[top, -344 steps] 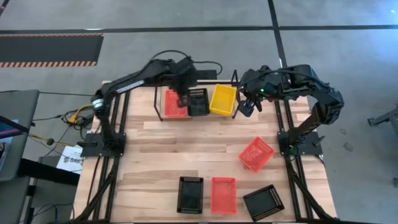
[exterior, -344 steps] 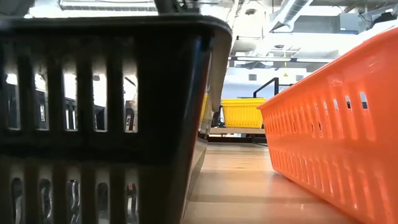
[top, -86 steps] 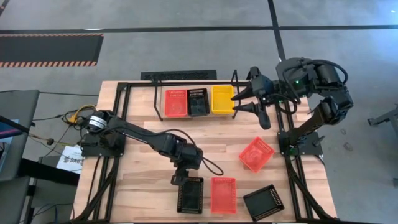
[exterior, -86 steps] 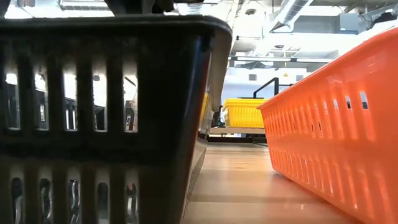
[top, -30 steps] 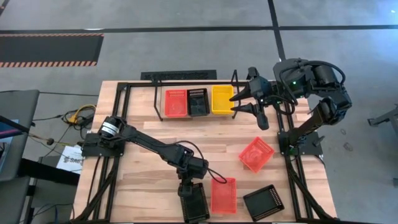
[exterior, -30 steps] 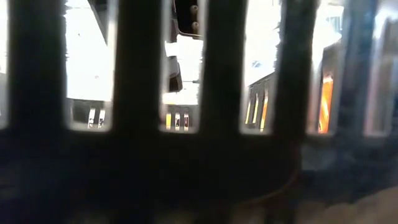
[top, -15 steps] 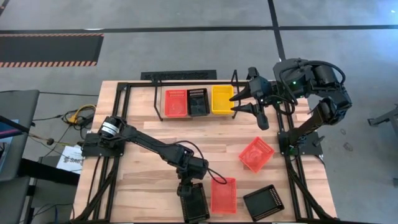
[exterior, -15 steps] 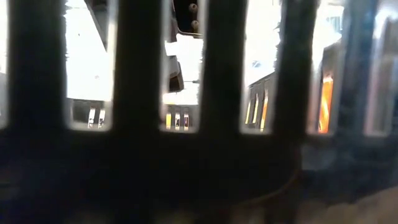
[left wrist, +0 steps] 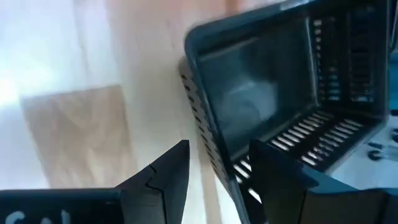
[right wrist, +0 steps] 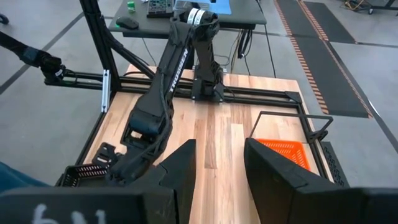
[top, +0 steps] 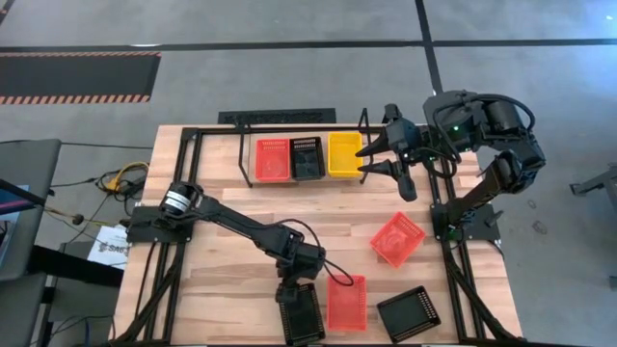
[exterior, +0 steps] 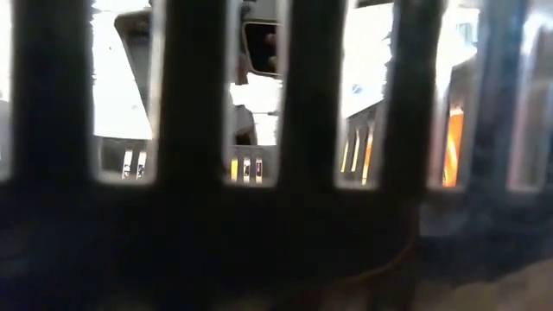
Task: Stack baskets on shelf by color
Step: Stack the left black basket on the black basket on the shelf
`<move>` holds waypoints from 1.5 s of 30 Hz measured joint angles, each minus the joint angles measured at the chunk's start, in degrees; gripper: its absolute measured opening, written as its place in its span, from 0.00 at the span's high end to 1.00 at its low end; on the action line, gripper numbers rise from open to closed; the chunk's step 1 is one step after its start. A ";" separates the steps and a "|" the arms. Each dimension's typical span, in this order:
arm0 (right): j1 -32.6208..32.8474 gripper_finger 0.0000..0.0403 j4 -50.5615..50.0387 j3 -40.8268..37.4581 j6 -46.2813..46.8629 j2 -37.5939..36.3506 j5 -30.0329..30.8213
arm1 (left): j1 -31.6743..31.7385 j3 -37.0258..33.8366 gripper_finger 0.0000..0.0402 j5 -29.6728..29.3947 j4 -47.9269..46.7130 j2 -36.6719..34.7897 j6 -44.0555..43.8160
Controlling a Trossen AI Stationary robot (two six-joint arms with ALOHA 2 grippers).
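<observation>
A black basket (top: 301, 313) lies at the table's near edge, and its slotted wall (exterior: 294, 216) fills the low view. My left gripper (top: 295, 283) stands open over its far end, pointing down, one finger (left wrist: 280, 180) inside the basket and the other (left wrist: 165, 180) outside over the wood. On the shelf (top: 364, 118) at the far edge sit a red basket (top: 272, 159), a black one (top: 308, 157) and a yellow one (top: 344, 154). My right gripper (top: 362, 162) hangs open beside the yellow one, with nothing between its fingers (right wrist: 219, 149). My left gripper comes from above and stands astride the black basket's wall (left wrist: 214, 146) at its far end, one finger inside and one outside. Wood shows between the outer finger and the wall. Whether the inner finger touches the wall cannot be told. The basket rests flat on the table.
Beside the black basket lies a red basket (top: 346, 302), then another black one (top: 408, 314) at the near right. A red basket (top: 397, 239) lies askew at mid right. Bare wood spans the middle of the table (top: 251, 207).
Seen through the basket's slots in the low view, my left gripper has come a little lower. The black basket has stayed in place.
</observation>
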 joint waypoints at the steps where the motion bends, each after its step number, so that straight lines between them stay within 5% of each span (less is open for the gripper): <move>1: 0.00 0.61 0.04 0.00 0.00 0.00 -0.02 | 0.00 0.00 0.62 0.70 -0.44 0.08 -0.17; 8: 0.00 0.61 0.02 0.00 0.01 0.00 -0.09 | 0.11 0.33 0.64 0.60 1.09 0.64 -0.61; 17: 0.04 0.61 0.20 0.00 0.04 0.00 -0.11 | 0.11 0.28 0.97 -0.58 0.80 0.64 -0.79; 25: 0.04 0.61 0.45 0.00 0.83 0.00 -0.11 | 1.71 3.19 1.00 -3.02 -5.85 0.64 1.97; 35: 0.04 0.61 0.42 0.00 1.36 0.00 -0.11 | 7.46 24.73 1.00 -19.32 -34.85 0.64 12.76; 45: 0.03 0.61 0.38 -0.02 1.42 -1.50 -0.11 | 15.49 49.16 1.00 -32.04 -50.32 0.42 19.44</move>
